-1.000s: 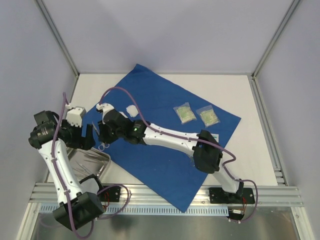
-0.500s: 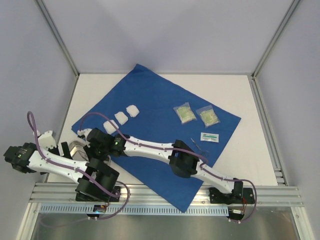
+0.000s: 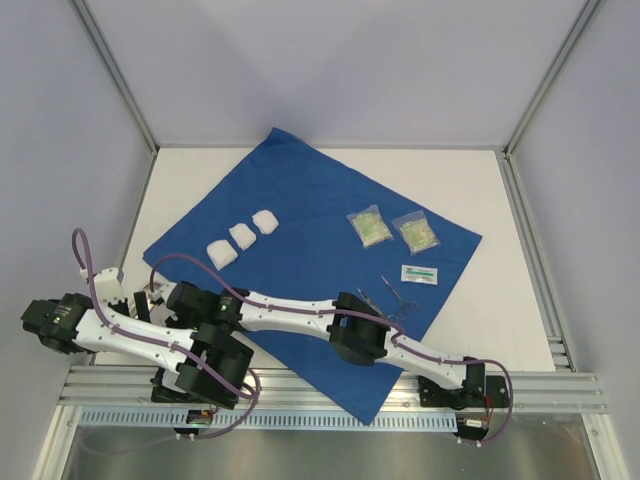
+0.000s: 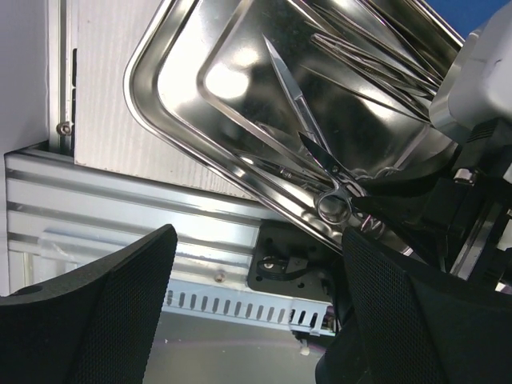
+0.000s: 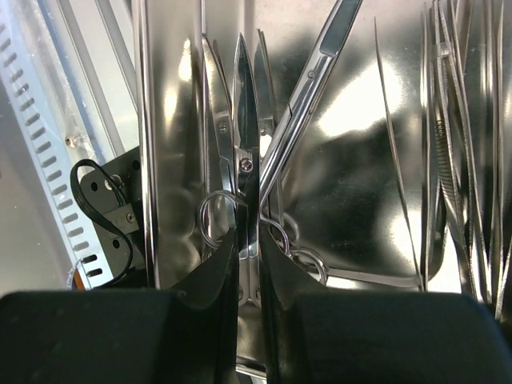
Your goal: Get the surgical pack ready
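Here, right gripper [image 5: 248, 244] pinching scissors [image 5: 244, 120], in tray [image 5: 352, 160]

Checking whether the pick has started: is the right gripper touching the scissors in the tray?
Touching. In the right wrist view the right gripper has both fingers pressed against the scissors, beside their rings.

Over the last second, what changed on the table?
The right arm swung down off the drape to the tray at near-left; the right claw is shut on scissors there. The left arm dropped low, left claw open, facing the tray. Drape, gauze squares, packets unmoved.
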